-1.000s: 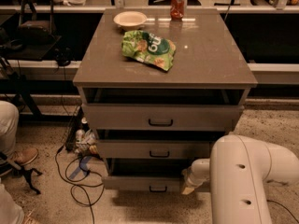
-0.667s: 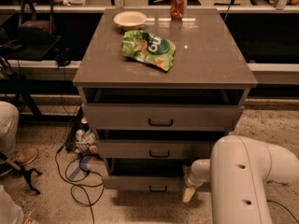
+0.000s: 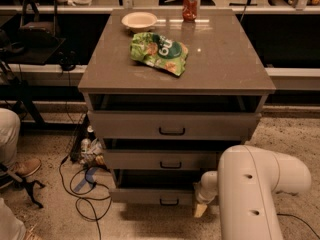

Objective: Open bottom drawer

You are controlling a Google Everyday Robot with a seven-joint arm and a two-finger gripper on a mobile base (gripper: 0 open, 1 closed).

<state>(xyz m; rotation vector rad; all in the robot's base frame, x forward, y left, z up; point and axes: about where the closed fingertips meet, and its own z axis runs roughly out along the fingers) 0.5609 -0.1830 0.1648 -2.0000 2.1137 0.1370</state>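
The bottom drawer (image 3: 150, 196) is the lowest and narrowest of three grey-beige drawers, with a small black bar handle (image 3: 169, 202). Its front stands slightly forward of the cabinet. My gripper (image 3: 201, 208) hangs low at the drawer's right end, near the floor, right of the handle. My white arm (image 3: 255, 189) fills the lower right and hides part of the drawer's right side.
The cabinet top (image 3: 220, 59) holds a green chip bag (image 3: 159, 51), a white bowl (image 3: 139, 20) and a red can (image 3: 190, 4). The middle drawer (image 3: 160, 160) and top drawer (image 3: 170, 125) sit above. Cables (image 3: 85, 184) and a person's shoe (image 3: 22, 168) lie left.
The gripper has dipped slightly lower beside the bottom drawer's right end. The drawers look unchanged.
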